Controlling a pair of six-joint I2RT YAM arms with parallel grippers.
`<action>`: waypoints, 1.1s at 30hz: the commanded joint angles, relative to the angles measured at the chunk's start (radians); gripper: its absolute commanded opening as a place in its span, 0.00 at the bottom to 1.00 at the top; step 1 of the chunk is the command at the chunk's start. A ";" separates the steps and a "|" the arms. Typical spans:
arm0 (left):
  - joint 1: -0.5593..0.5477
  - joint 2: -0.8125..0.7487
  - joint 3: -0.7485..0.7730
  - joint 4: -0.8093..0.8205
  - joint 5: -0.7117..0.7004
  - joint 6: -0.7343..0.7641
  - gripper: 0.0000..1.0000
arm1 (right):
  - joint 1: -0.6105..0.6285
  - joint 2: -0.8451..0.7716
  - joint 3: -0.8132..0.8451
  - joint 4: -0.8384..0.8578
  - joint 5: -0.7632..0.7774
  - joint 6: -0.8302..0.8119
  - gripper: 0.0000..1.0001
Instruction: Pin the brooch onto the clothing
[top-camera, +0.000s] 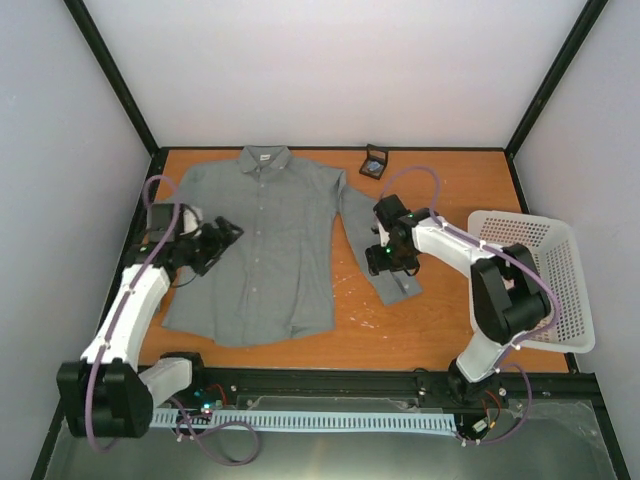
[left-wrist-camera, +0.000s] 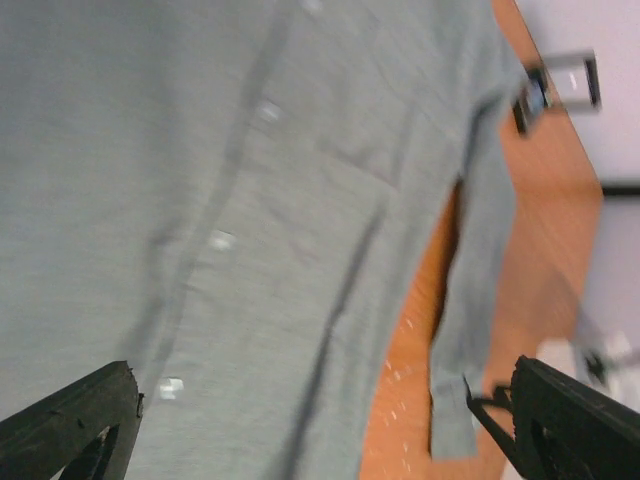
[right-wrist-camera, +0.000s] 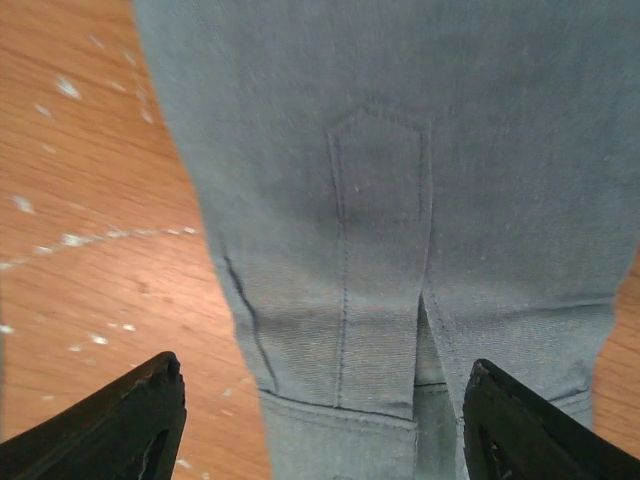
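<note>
The grey shirt (top-camera: 265, 240) lies flat, front up, on the orange table, collar at the far side. A small black square holder (top-camera: 375, 161) sits right of the collar; a small greyish round thing in it looks like the brooch, too small to tell. My left gripper (top-camera: 215, 243) is open and empty above the shirt's left side; its view shows the button placket (left-wrist-camera: 220, 240) between the wide-apart fingers (left-wrist-camera: 70, 425). My right gripper (top-camera: 390, 262) is open and empty just above the right sleeve cuff (right-wrist-camera: 380, 300), jaws straddling it.
A white perforated basket (top-camera: 530, 280) stands at the right edge of the table. Black frame posts and pale walls enclose the table. Bare orange table (top-camera: 440, 330) shows between the shirt's hem and the basket.
</note>
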 joint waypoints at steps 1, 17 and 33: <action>-0.176 0.136 0.073 0.121 0.087 0.061 1.00 | 0.022 0.068 0.007 -0.083 0.089 -0.043 0.74; -0.299 0.254 0.175 0.194 0.107 0.110 1.00 | 0.138 0.100 -0.074 -0.077 0.229 0.020 0.41; -0.298 0.243 0.289 0.137 -0.028 0.168 1.00 | -0.042 -0.304 0.263 0.036 -0.876 0.358 0.03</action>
